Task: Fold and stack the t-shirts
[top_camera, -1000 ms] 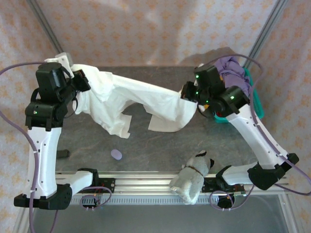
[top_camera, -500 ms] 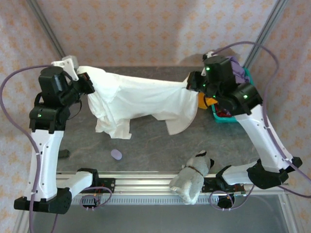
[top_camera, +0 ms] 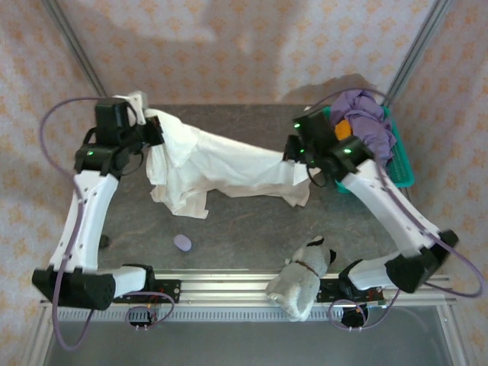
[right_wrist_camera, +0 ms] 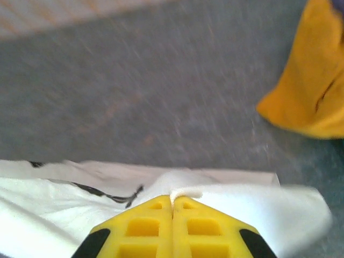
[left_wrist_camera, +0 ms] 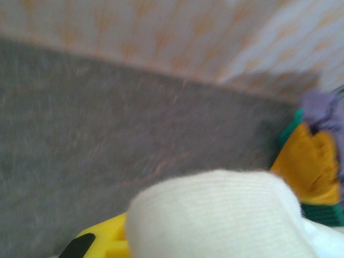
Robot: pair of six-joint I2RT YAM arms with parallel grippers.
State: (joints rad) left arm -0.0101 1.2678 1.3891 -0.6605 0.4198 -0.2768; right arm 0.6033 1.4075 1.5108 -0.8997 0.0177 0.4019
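- The cream-white t-shirt [top_camera: 229, 164] is strung out across the far half of the table [top_camera: 252, 221], with one tool on each end.
- The left tool [top_camera: 155, 131] is at the far left and clamped on one end of that shirt. In the left wrist view the cloth is bunched right over the yellow finger [left_wrist_camera: 105, 242], so you can't actually see the tips.
- The right tool [top_camera: 294, 150] is over toward the right. In its own wrist view the two yellow fingers are pressed together, with a bit of white fabric nipped between the tips.
- The middle of the shirt sags between them. The left part hangs in folds down onto the table, and a flap droops under the right tool too.
- You can see thin black printed marks [right_wrist_camera: 107, 192] on the cloth in the right wrist view.
- The teal basket [top_camera: 402, 166] sits at the far right corner with the purple t-shirt [top_camera: 367, 116] heaped on top and the orange t-shirt [top_camera: 343, 128] poking out beside it.
- A plush toy [top_camera: 305, 278] is at the near edge, partly on the rail.
- A small lilac object [top_camera: 182, 242] lies on the table near the left, apart from the shirt.
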